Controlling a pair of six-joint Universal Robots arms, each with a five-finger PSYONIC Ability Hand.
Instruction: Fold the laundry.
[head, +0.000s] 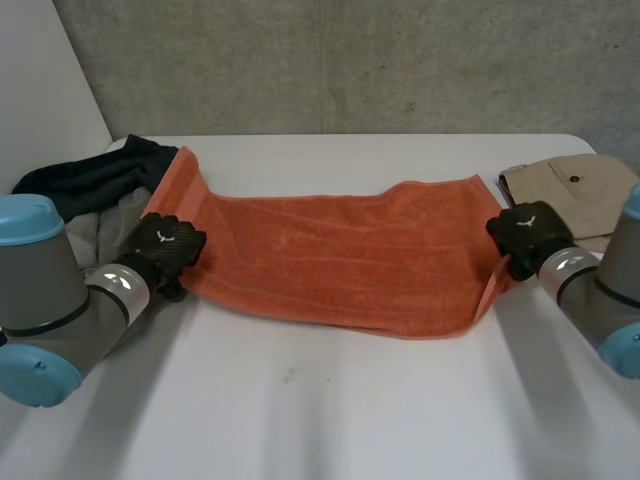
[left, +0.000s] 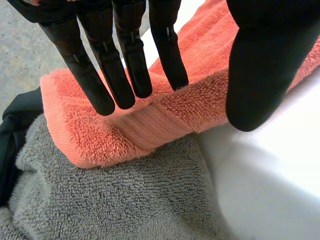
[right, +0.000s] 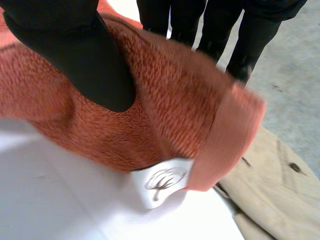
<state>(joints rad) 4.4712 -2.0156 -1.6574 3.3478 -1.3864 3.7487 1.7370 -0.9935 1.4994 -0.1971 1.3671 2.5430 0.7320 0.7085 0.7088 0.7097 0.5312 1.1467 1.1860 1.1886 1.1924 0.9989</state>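
Observation:
An orange towel (head: 340, 255) lies stretched across the table between my two hands. My left hand (head: 168, 245) is at its near left corner. In the left wrist view its fingers (left: 125, 70) are straight over the towel's folded end (left: 150, 125), and the thumb (left: 260, 75) stands apart on the near side, so it is open. My right hand (head: 525, 232) is at the towel's right edge. There its thumb (right: 85, 55) presses the cloth (right: 170, 110) against the fingers behind it, so the edge is pinched and lifted. A white label (right: 160, 182) hangs below.
A grey towel (left: 125, 200) lies under the orange towel's left end, with a dark garment (head: 95, 175) behind it at the back left. Folded beige trousers (head: 575, 190) lie at the back right, close to my right hand. The table's near half (head: 330, 410) is bare.

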